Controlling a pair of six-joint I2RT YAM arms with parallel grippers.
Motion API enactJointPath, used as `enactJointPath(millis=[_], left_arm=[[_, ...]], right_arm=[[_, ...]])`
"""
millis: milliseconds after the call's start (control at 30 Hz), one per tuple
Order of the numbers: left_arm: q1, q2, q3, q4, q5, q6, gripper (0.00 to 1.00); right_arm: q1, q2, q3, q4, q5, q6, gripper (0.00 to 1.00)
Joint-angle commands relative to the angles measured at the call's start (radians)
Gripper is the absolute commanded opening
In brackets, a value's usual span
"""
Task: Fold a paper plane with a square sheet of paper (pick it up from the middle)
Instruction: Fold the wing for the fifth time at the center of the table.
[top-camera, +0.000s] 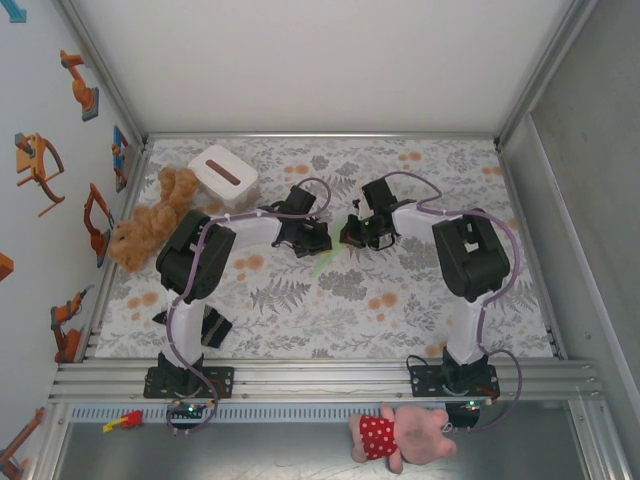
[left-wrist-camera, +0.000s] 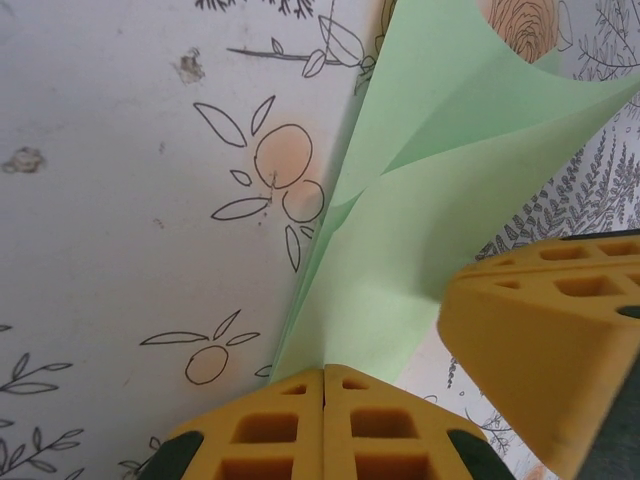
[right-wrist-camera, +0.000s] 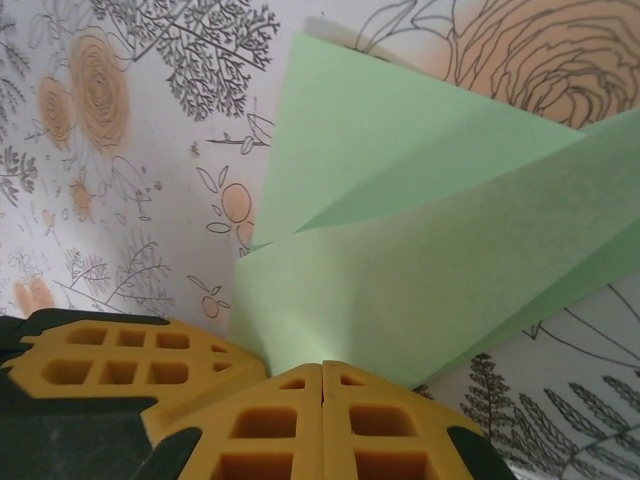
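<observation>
Left wrist view shows you the left jaws pressed together on the square sheet of paper (left-wrist-camera: 420, 230), which rises from them in folded, overlapping layers. The right jaws are clamped on the same sheet, just beside the left ones. Seen from above, it is held over the worktop (top-camera: 400, 300), well right of the white box (top-camera: 224, 173) and nearer the arm bases. You are partway through the task, I judge: the sheet is gripped, folds show, and part of the creasing is done.

two arms: left arm (top-camera: 195, 258), right arm (top-camera: 468, 255); one green paper sheet (left-wrist-camera: 400, 260); one white box (top-camera: 222, 175); two plush toys: brown bear (top-camera: 150, 222), pink pig (top-camera: 400, 437); one dark cloth (top-camera: 215, 328).
</observation>
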Motion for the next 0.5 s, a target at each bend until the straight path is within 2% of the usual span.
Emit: enactJointPath(millis=[0,300,467], left_arm=[[-0.002,0.037,-0.016,-0.135,-0.054,0.016,0.03],[0.005,0.044,-0.080,-0.164,-0.085,0.044,0.02],[0.008,0.040,-0.107,-0.166,-0.087,0.064,0.00]], right_arm=[[-0.003,0.025,0.009,0.016,-0.001,-0.009,0.04],[-0.091,0.049,-0.027,0.041,0.074,-0.008,0.03],[-0.184,0.081,-0.018,0.103,0.018,0.003,0.04]])
